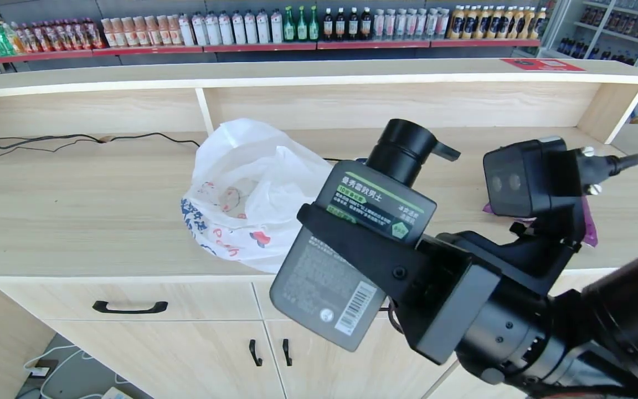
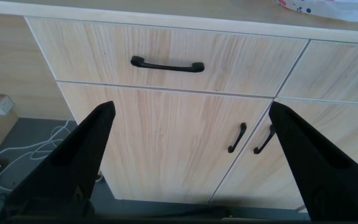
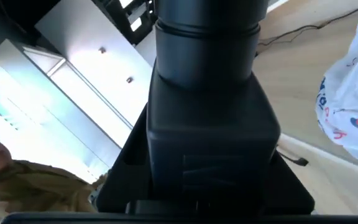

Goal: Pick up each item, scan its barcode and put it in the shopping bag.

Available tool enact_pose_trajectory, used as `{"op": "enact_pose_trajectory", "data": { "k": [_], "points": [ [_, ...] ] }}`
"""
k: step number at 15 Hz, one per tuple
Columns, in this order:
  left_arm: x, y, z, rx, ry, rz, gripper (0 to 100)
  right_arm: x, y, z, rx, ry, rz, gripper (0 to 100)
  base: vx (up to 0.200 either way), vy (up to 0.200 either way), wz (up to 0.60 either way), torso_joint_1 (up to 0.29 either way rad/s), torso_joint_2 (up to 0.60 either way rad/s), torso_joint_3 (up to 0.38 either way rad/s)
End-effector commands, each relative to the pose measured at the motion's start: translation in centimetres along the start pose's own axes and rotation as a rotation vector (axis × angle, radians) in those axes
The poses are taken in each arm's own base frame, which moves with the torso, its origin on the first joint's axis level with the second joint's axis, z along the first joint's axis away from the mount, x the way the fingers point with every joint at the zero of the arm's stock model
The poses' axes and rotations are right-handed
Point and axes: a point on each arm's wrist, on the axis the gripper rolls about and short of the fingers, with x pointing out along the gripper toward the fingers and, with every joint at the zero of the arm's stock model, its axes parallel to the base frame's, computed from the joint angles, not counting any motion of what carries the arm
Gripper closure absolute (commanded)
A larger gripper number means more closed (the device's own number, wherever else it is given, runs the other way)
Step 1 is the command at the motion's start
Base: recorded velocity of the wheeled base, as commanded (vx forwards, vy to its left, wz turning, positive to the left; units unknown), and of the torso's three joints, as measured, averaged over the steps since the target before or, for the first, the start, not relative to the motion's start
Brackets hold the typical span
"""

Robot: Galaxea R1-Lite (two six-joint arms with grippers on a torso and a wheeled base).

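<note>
A dark grey pump bottle [image 1: 352, 249] with a black cap is held tilted in the air before the counter's front edge, its barcode label facing the head camera. My right gripper [image 1: 346, 244] is shut on the bottle, one finger [image 1: 363, 244] crossing its front. In the right wrist view the bottle [image 3: 210, 124] stands close up, with the bag [image 3: 353, 118] beyond. The white shopping bag [image 1: 247, 194] lies open on the counter just behind and left of the bottle. My left gripper [image 2: 191, 107] is open, low in front of the cabinet doors, nothing between its fingers.
A purple packet [image 1: 590, 227] lies on the wooden counter [image 1: 75, 210] at the right, partly behind my right wrist. A black cable [image 1: 75, 138] runs along the back left. A raised ledge [image 1: 319, 72] backs the counter. Drawers with black handles [image 2: 166, 65] are below.
</note>
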Motion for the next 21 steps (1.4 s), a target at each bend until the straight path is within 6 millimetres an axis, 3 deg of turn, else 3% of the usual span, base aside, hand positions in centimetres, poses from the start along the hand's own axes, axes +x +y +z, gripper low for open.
{"op": "enact_pose_trajectory", "data": {
  "k": [1,3,5,6,11,12,14,17,19,21],
  "points": [
    [0.0,0.0,0.0,0.000,0.000,-0.001,0,1.9,-5.1,1.4,-0.275,-0.018,-0.048,100,0.000,0.000,0.00,0.000,0.00,0.000],
    [0.0,0.0,0.0,0.000,0.000,-0.001,0,5.1,-10.2,5.9,-0.605,-0.173,-0.111,100,0.000,0.000,0.00,0.000,0.00,0.000],
    [0.0,0.0,0.0,0.000,0.000,0.000,0,7.0,-11.6,9.1,-0.748,-0.302,-0.109,100,0.000,0.000,0.00,0.000,0.00,0.000],
    [0.0,0.0,0.0,0.000,0.000,0.000,0,6.9,-12.2,9.8,-0.800,-0.310,-0.129,100,0.000,0.000,0.00,0.000,0.00,0.000],
    [0.0,0.0,0.0,0.000,0.000,-0.001,0,5.8,-14.3,10.2,-1.040,-0.235,-0.241,100,0.000,0.000,0.00,0.000,0.00,0.000],
    [0.0,0.0,0.0,0.000,0.000,0.002,0,4.4,-15.7,12.0,-1.168,-0.174,-0.328,100,0.000,0.000,0.00,0.000,0.00,0.000],
    [0.0,0.0,0.0,0.000,0.002,0.002,0,4.1,-15.8,13.0,-1.253,-0.079,-0.378,100,0.000,0.000,0.00,0.000,0.00,0.000],
    [0.0,0.0,0.0,0.000,0.000,0.002,0,4.7,-16.6,12.0,-1.355,-0.014,-0.325,100,0.000,0.000,0.00,0.000,0.00,0.000],
    [0.0,0.0,0.0,0.000,0.000,0.000,0,4.5,-17.5,12.5,-1.499,-0.027,-0.281,100,0.000,0.000,0.00,0.000,0.00,0.000],
    [0.0,0.0,0.0,0.000,0.000,-0.001,0,4.8,-18.7,11.1,-1.563,0.000,-0.200,100,0.000,0.000,0.00,0.000,0.00,0.000]
  ]
}}
